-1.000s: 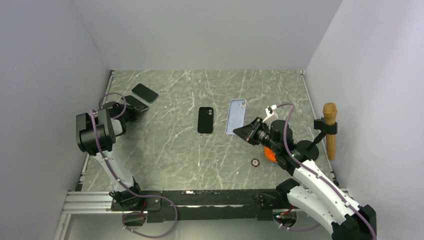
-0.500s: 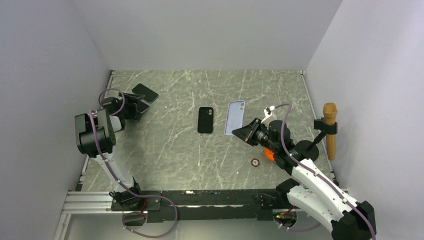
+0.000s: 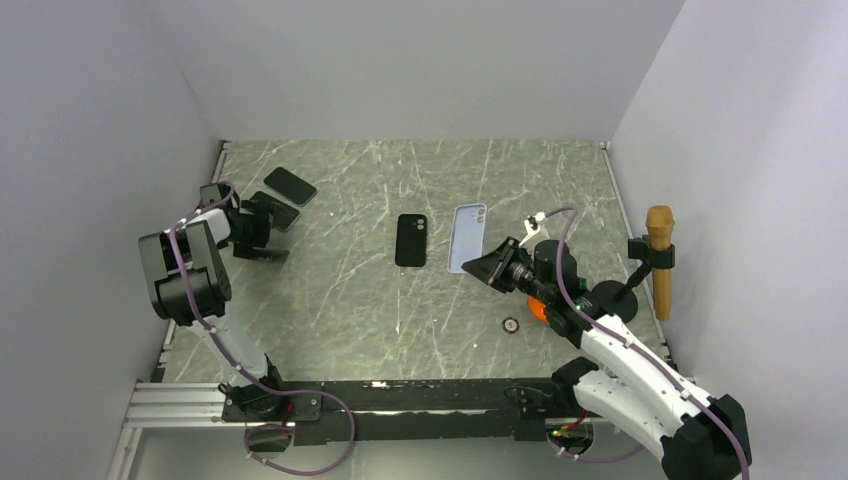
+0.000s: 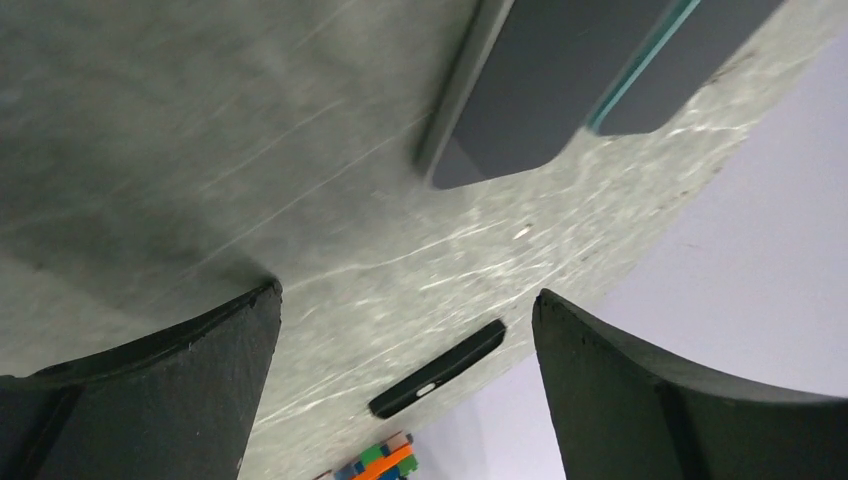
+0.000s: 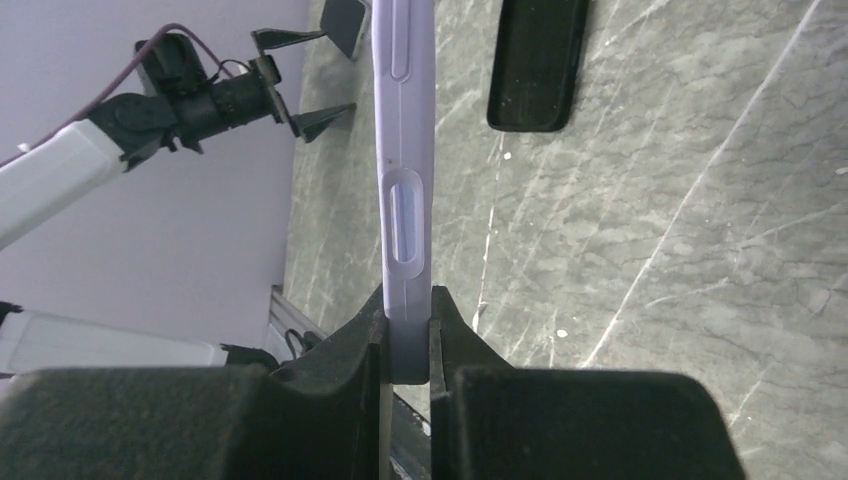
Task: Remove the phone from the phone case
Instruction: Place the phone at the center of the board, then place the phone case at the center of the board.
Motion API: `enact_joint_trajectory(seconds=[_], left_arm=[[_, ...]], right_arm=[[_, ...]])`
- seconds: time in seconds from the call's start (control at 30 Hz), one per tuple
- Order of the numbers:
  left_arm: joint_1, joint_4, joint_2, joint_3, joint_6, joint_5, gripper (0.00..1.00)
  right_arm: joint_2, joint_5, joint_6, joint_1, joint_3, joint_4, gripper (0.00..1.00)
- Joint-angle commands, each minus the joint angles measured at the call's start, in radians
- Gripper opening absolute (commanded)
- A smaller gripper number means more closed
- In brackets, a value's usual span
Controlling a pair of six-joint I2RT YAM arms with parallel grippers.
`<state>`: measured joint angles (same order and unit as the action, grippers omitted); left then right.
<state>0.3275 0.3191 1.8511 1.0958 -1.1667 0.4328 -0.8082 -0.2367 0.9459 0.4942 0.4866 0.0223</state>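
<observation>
Two dark phones [image 3: 290, 185] [image 3: 273, 208] lie flat at the back left; in the left wrist view they are the grey slab [image 4: 540, 90] and the teal-edged slab [image 4: 680, 50]. My left gripper [image 3: 266, 238] [image 4: 405, 300] stands open just in front of them, holding nothing. A lavender phone case [image 3: 468, 237] [image 5: 403, 180] is held up over mid-table, and my right gripper [image 3: 482, 266] [image 5: 405, 330] is shut on its near end. No phone sits in it. A black phone case [image 3: 410, 240] [image 5: 535, 65] lies to its left.
An orange object [image 3: 540, 310] and a small round disc [image 3: 511, 324] sit by the right arm. A brown handle on a black stand [image 3: 659, 255] is at the right edge. Grey walls close in the table on three sides.
My left gripper opened, let go of the nearer dark phone and drew back toward the front. The right gripper kept its grip on the lavender case, shifting slightly.
</observation>
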Motion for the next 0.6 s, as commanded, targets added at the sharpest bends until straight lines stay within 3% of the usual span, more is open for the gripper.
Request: enact_joint_trajectory(seconds=[0.0,0.13,0.2,0.3,0.4,0.57], left_arm=[[-0.003,0.211,-0.075,0.008,0.075,-0.016,0.99],[-0.058,0.098,-0.212,-0.052,0.171,0.060,1.00],[-0.122,0.090,-0.256,-0.028,0.300,0.074,1.00],[-0.285,0.215,-0.324,0.110,0.543,-0.179,0.99],[-0.451,0.211,-0.419,0.121,0.717,-0.371,1.00],[-0.478,0.077,-0.563,0.016,0.800,-0.226,0.99]], right_arm=[[-0.046,-0.014,-0.047,-0.001,0.049,0.007,0.00],[-0.186,-0.071,-0.130,-0.010,0.134,0.083,0.00],[-0.275,-0.123,-0.162,-0.019,0.175,0.071,0.00],[-0.443,-0.162,-0.200,-0.041,0.250,0.057,0.00],[-0.582,-0.180,-0.212,-0.077,0.311,0.039,0.00],[-0.776,-0.200,-0.225,-0.114,0.383,-0.018,0.00]])
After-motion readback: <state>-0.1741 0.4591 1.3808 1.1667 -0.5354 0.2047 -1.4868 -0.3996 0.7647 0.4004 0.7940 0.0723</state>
